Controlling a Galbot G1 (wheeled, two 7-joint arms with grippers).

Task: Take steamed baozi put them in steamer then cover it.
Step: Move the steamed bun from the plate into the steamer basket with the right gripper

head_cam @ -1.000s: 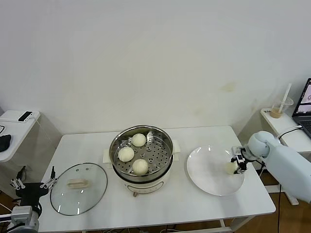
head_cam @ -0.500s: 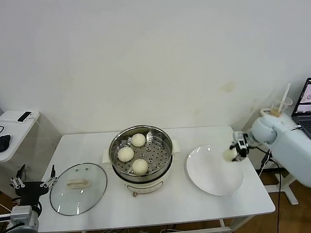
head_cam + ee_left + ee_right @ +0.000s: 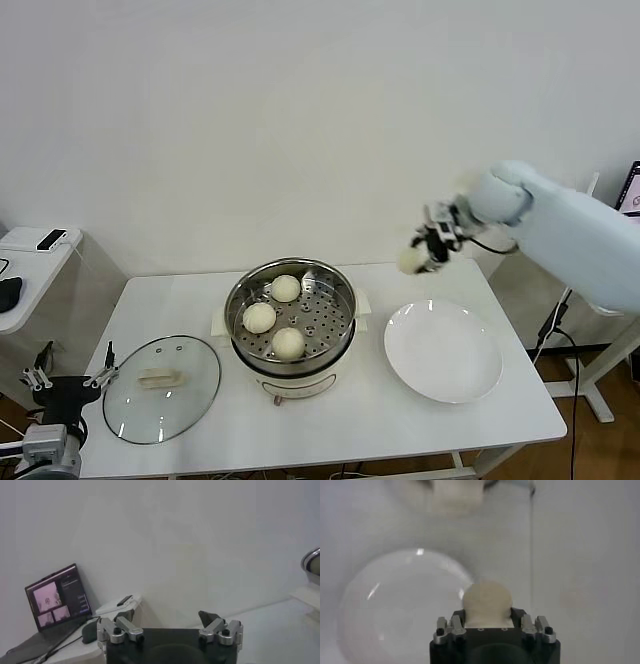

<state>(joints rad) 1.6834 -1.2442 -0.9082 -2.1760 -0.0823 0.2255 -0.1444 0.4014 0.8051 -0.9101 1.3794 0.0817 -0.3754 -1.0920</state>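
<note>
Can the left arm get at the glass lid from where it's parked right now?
Probably yes. The left claw sits open at the table's near-left corner, higher than the lid, which lies flat with its handle facing up. Nothing stands between them; the right claw is busy far off, carrying a bun.

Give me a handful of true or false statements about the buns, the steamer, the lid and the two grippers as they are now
1. Three baozi lie in the steamer. True.
2. The right gripper holds a baozi in the air. True.
3. The cover sits on the steamer. False: it lies on the table, on the steamer's left.
4. One bun remains on the white plate. False: nothing lies on it.
5. The left gripper is open, raised at the table's left edge. True.
</note>
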